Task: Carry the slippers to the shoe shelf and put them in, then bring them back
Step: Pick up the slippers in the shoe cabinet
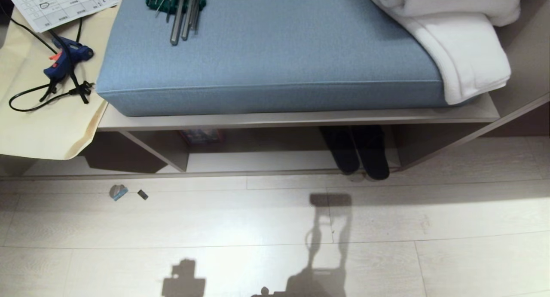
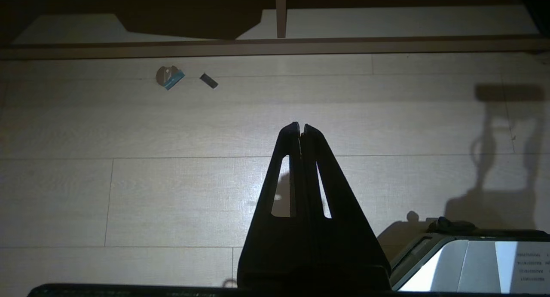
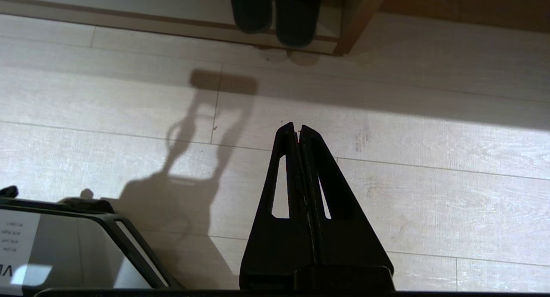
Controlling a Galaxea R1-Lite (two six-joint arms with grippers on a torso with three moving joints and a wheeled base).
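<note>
Both pincers, left (image 2: pixel 300 127) and right (image 3: pixel 296 128), pressed together, empty, above floor. Dark soft fabric slippers (image 1: pixel 360 156) inside taupe laminate shoe shelf (image 1: pixel 258 161); likely light, floppy; pinch heel rims.

slippers (image 1: pixel 360 155) heels hidden under shoe shelf (image 1: pixel 300 118) top

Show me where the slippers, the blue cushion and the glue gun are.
slippers (image 1: pixel 361 153): head view, on the toe tops, inside the shoe shelf (image 1: pixel 258 161).
blue cushion (image 1: pixel 275 52): head view, middle of its top face.
glue gun (image 1: pixel 68 58): head view, on its blue body.
</note>
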